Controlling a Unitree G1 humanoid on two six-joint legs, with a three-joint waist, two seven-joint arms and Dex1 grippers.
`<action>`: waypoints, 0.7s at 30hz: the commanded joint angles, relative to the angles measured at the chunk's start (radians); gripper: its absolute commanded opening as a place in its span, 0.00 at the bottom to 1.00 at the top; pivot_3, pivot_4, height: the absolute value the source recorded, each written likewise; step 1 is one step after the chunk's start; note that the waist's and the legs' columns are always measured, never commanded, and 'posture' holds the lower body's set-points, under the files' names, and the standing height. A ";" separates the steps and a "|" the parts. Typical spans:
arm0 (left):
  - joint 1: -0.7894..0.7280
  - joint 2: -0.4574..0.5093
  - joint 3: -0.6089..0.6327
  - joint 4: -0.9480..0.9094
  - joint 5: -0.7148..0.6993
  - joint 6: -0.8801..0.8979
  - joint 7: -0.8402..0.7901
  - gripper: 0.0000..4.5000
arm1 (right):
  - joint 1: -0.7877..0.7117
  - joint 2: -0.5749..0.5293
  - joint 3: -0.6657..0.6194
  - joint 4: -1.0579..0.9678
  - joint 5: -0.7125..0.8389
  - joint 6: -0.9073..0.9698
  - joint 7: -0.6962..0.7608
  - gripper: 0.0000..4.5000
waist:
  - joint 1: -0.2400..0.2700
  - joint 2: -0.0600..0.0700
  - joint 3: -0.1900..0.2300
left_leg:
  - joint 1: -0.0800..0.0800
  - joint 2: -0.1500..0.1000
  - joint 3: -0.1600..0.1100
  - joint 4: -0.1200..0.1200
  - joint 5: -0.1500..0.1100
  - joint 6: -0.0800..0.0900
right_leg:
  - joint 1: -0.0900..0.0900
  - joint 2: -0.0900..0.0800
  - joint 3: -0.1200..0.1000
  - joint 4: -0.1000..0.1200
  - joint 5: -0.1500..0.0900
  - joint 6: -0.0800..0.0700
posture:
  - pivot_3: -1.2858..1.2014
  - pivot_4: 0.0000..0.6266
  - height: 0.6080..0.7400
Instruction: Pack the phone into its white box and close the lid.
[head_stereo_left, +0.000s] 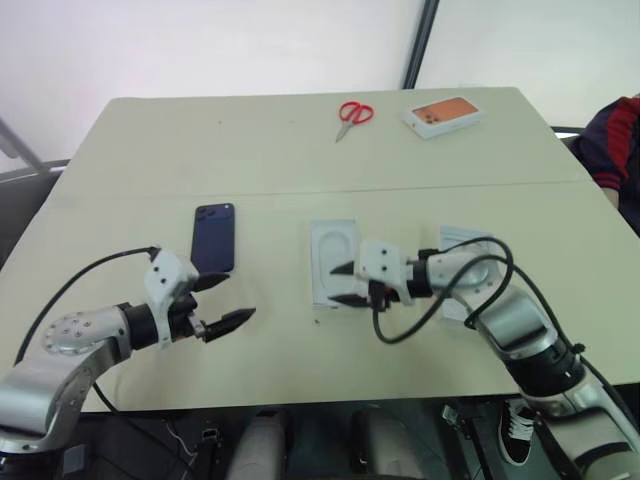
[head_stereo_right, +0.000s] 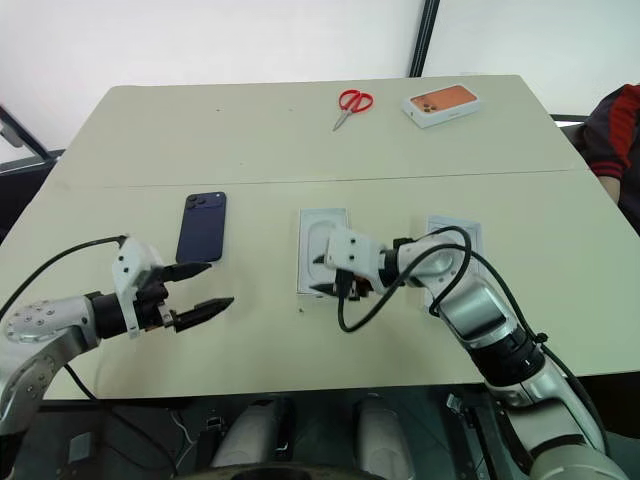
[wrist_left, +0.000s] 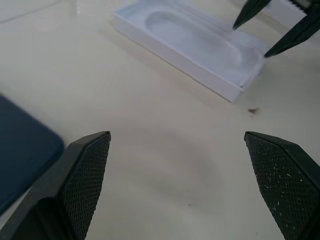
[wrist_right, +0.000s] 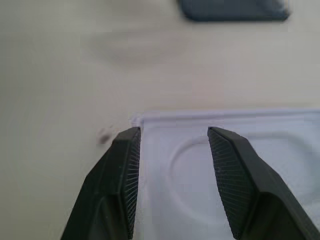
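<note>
I'm looking down on a pale beige table (head_stereo_left: 300, 160), seam running across its middle.

My right arm comes in from the right edge, cable looped under the wrist. Right gripper (head_stereo_left: 343, 284) points toward my left and hovers over the near part of a white tray with an oval recess (head_stereo_left: 330, 245). From the right wrist view its two fingers stand apart with nothing between them, the tray's rim and oval dip below.

My left arm enters from the near left corner. Left gripper (head_stereo_left: 228, 301) is spread wide, empty, above bare tabletop. The left wrist view confirms it: both black pads well separated, table between them, the phone's edge at one side, the recessed tray further off.

The phone (head_stereo_left: 214, 237) lies flat, dark navy back up, camera cluster at its far end, just beyond the left gripper and well left of the recessed tray. It sits in no box.

Behind my right forearm another white box piece (head_stereo_left: 462, 238) lies on the table, mostly hidden; I can't tell if it is the box or the lid.

At the far edge: a white box printed with an orange phone (head_stereo_left: 443, 115), and left of it red-handled scissors (head_stereo_left: 352, 117). A person's dark and red sleeve (head_stereo_left: 618, 150) shows at the far right.
</note>
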 joint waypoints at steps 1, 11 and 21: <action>-0.087 -0.058 0.128 0.086 -0.067 0.100 0.159 1.00 | -0.082 0.081 -0.035 0.011 0.013 0.033 -0.088 0.52 | 0.000 0.000 0.000 | 0.000 0.000 0.000 0.000 0.000 0.000 | 0.000 0.000 0.000 0.001 0.000 0.000 | 0.52 0.24 1.00; -0.348 -0.149 0.255 0.326 -0.061 0.319 0.507 1.00 | -0.270 0.369 0.143 0.393 -0.170 0.040 -0.317 0.01 | -0.006 -0.001 0.000 | -0.001 -0.001 -0.001 0.001 0.001 -0.001 | -0.002 0.000 -0.001 0.003 0.000 0.000 | 0.52 0.24 1.00; -0.542 -0.131 0.144 0.560 -0.002 0.494 0.545 1.00 | -0.394 0.573 0.178 0.781 -0.281 -0.118 -0.453 0.01 | -0.010 -0.003 -0.001 | -0.001 -0.003 -0.001 -0.001 0.005 -0.010 | -0.005 0.001 -0.001 0.004 0.000 0.000 | 0.52 0.24 1.00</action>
